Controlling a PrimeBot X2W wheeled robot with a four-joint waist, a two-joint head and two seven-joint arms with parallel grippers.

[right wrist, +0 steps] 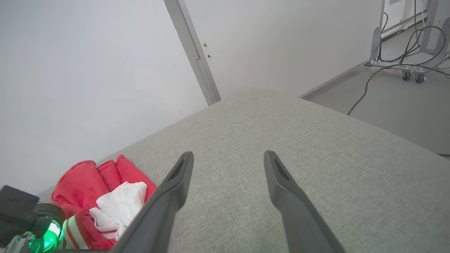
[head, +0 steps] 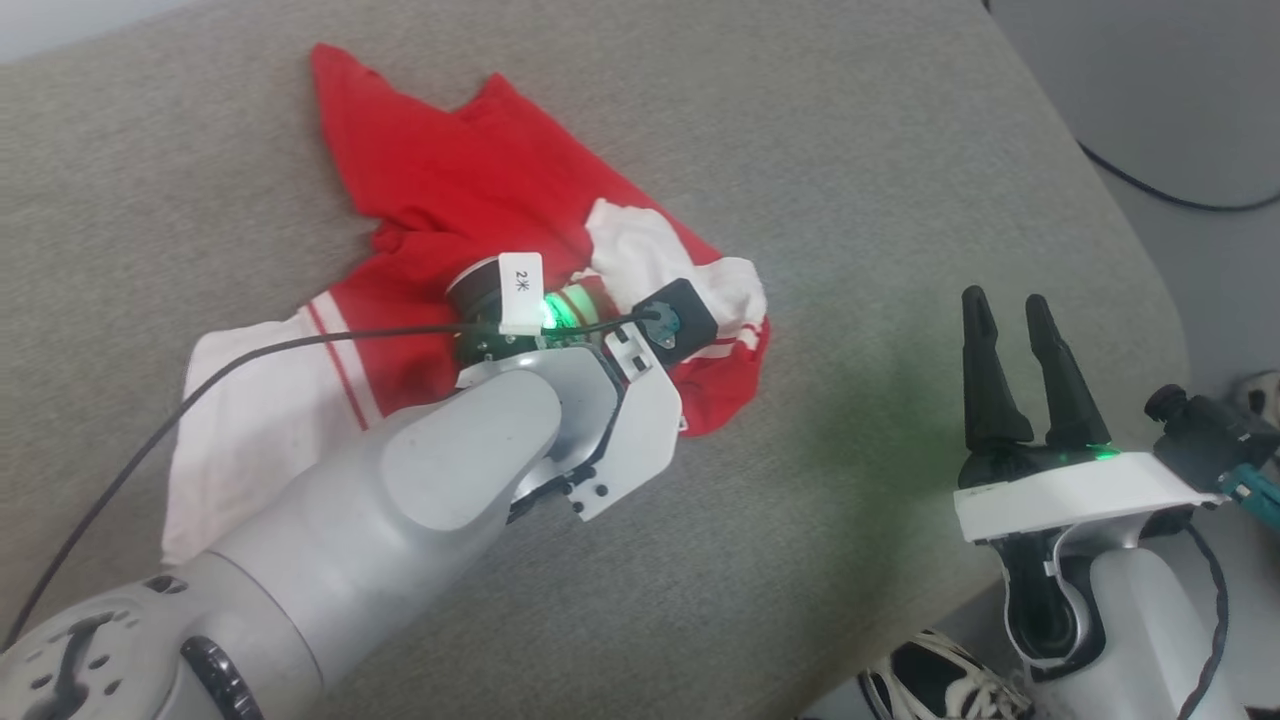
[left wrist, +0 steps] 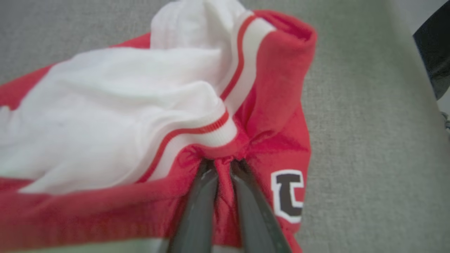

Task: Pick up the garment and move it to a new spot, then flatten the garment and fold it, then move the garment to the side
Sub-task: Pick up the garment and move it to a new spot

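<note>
The red garment (head: pixel 450 190) lies crumpled on the grey cushion (head: pixel 850 150), with a white sleeve end spread toward the lower left and striped trim near its right edge. My left forearm reaches over it, and the wrist hides the fingers in the head view. In the left wrist view my left gripper (left wrist: pixel 224 165) is shut on a bunched red fold of the garment (left wrist: pixel 105 105), just below the striped trim. My right gripper (head: pixel 1010 310) stands open above bare cushion to the right, well apart from the cloth. Between its fingers (right wrist: pixel 175 182) nothing is held, and the garment (right wrist: pixel 88 179) shows at the lower left.
The cushion's right edge drops to a grey floor with a black cable (head: pixel 1150 190). A black-and-white shoe (head: pixel 940 680) sits below the front edge. A wheeled metal stand (right wrist: pixel 411 66) with cables is on the floor beyond. A white wall backs the cushion.
</note>
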